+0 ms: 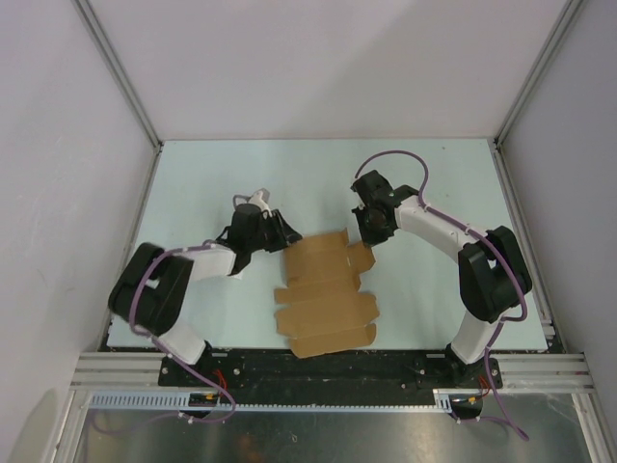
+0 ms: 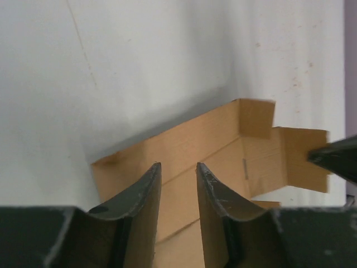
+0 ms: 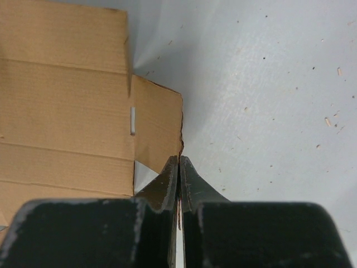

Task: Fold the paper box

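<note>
The paper box (image 1: 323,294) is a plain brown creased sheet with flaps, lying mostly flat on the table between the two arms. My right gripper (image 1: 369,236) is at its far right corner. In the right wrist view that gripper (image 3: 179,159) is shut on the thin edge of a small side flap (image 3: 159,125) of the paper box (image 3: 61,106). My left gripper (image 1: 286,234) is at the sheet's far left corner. In the left wrist view it (image 2: 177,166) stands open, with the paper box (image 2: 212,139) below and beyond its fingertips and nothing pinched between them.
The pale table (image 1: 443,183) is enclosed by white walls with metal posts at the corners. A dark rail (image 1: 328,367) runs along the near edge between the arm bases. The right gripper's finger (image 2: 334,159) shows at the right edge of the left wrist view.
</note>
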`<state>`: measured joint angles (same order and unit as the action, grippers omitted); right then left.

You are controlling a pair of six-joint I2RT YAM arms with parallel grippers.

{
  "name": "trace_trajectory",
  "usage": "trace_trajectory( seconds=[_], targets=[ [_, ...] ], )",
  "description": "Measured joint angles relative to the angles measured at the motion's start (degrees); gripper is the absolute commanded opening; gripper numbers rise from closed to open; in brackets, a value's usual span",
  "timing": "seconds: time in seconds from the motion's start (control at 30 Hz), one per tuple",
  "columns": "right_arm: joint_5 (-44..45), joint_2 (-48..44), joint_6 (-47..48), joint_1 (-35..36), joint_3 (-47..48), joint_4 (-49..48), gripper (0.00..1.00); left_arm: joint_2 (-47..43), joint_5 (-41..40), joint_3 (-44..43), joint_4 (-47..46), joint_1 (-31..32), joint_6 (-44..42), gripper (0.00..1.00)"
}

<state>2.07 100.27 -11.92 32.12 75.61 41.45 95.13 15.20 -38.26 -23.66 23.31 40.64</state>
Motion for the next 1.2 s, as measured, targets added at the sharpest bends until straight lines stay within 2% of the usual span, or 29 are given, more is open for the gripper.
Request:
trace_trajectory(
  seconds=[0.17, 0.23, 0.33, 0.4, 0.57, 0.73, 0.87, 1.03, 1.2],
  targets=[
    [0.3, 0.0, -0.4, 0.1, 0.0, -0.1, 0.0, -14.1, -2.9, 0.1, 6.8, -0.7, -0.2, 0.45],
    [0.9, 0.0, -1.1, 0.0, 0.0, 0.0, 0.0, -21.6, -5.7, 0.1, 10.6, -1.0, -0.7, 0.55],
    [1.7, -0.4, -2.3, -0.3, -0.1, 0.0, 0.0, -30.3, -9.1, 1.4, 15.0, -1.2, -1.7, 0.62],
    [2.1, -1.2, -3.3, -1.0, -0.3, 0.0, 0.0, -36.3, -10.6, 4.4, 18.0, -1.3, -1.6, 0.67],
    [2.2, -4.5, -5.7, -3.7, -0.8, 0.0, 0.0, -46.0, -10.3, 15.3, 24.7, -1.4, 0.1, 0.67],
    [2.0, -6.0, -6.7, -4.4, -1.0, -0.4, 0.0, -48.7, -10.1, 22.3, 28.8, -1.1, 2.6, 0.59],
    [1.6, -6.1, -7.0, -4.4, -1.3, -0.7, 0.0, -48.2, -10.3, 23.7, 30.1, -0.6, 3.6, 0.6],
    [0.6, -6.1, -7.2, -4.4, -2.6, -1.3, 0.0, -44.0, -10.4, 23.6, 28.3, 0.4, 3.9, 0.62],
    [-0.4, -6.1, -7.7, -4.5, -4.2, -1.8, 0.0, -39.1, -9.4, 23.6, 22.2, 2.0, 4.4, 0.62]
  ],
)
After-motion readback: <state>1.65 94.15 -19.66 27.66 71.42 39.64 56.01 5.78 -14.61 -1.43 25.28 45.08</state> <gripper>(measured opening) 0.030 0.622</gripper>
